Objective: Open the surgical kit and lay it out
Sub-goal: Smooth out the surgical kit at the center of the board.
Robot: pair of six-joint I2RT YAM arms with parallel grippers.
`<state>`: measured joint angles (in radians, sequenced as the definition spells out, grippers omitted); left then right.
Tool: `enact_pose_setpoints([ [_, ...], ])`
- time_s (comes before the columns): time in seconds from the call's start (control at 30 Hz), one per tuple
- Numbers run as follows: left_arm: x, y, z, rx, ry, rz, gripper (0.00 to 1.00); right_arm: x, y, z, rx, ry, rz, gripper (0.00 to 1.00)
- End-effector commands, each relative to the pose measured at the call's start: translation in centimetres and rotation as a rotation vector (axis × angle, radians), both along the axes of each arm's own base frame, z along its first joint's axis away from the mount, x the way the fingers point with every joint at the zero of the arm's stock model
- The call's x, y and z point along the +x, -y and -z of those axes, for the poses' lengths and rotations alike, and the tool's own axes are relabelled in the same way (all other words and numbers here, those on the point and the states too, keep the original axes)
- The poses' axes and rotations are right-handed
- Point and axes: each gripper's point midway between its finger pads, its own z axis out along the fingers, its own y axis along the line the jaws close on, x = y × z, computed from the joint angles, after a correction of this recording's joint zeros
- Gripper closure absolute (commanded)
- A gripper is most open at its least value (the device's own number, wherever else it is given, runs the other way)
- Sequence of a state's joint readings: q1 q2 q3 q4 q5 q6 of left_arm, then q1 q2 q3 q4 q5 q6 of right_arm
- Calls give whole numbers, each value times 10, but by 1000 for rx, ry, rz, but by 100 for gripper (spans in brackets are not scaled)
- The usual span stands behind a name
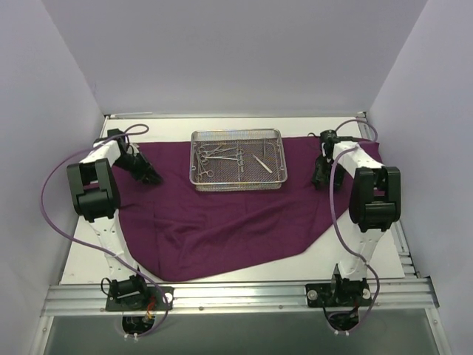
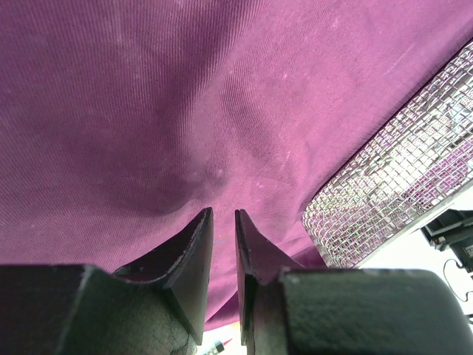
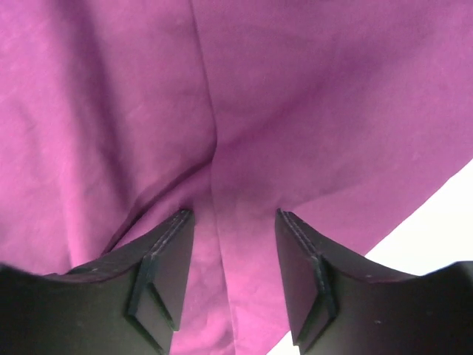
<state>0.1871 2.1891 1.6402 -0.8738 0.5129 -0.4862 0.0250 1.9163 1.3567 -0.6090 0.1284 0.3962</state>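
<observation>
From above, the dark purple cloth wrap (image 1: pixel 222 229) lies spread open over the white worktop (image 1: pixel 89 259). The rectangular wire-mesh tray (image 1: pixel 236 185) sits on the cloth's far middle part. Inside the tray lie scissor-handled forceps (image 1: pixel 218 154) towards the left and slim tweezers (image 1: pixel 263 164) towards the right. These instruments show in no other view.

The left hand (image 1: pixel 150 176) is down at the cloth's left part, and the right hand (image 1: pixel 318 177) at its right part, beside the tray's right end.

The left wrist camera shows what the overhead view cannot. The left hand (image 2: pixel 222 216) has its fingers (image 2: pixel 198 237) only a narrow slit apart, with the tips at a shadowed pucker in the cloth (image 2: pixel 148 111). Whether they pinch the fabric cannot be told. A corner of the mesh tray (image 2: pixel 384 192) shows to the right.

The right wrist camera shows the right hand (image 3: pixel 233 214) open, its fingers (image 3: pixel 166 259) clearly apart. They stand either side of a long crease in the cloth (image 3: pixel 295 111) and hold nothing. Bare worktop (image 3: pixel 443 222) shows past the cloth's edge at lower right.

Purple cables (image 1: pixel 48 192) loop from both arms. The arms' bases are bolted to an aluminium rail (image 1: pixel 236 296) at the near edge. Plain pale walls (image 1: pixel 236 52) enclose the back and sides.
</observation>
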Motion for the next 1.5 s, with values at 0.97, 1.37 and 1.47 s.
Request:
enact_pose_setpoints([
  [0.97, -4, 1, 8, -61, -5, -17, 73, -215, 18, -27, 164, -133, 782, 100],
  [1.37, -6, -3, -11, -43, 27, -17, 73, -181, 79, -82, 79, 27, 746, 37],
  [1.47, -4, -5, -17, -35, 42, -19, 73, -141, 97, -88, 75, 74, 609, 22],
])
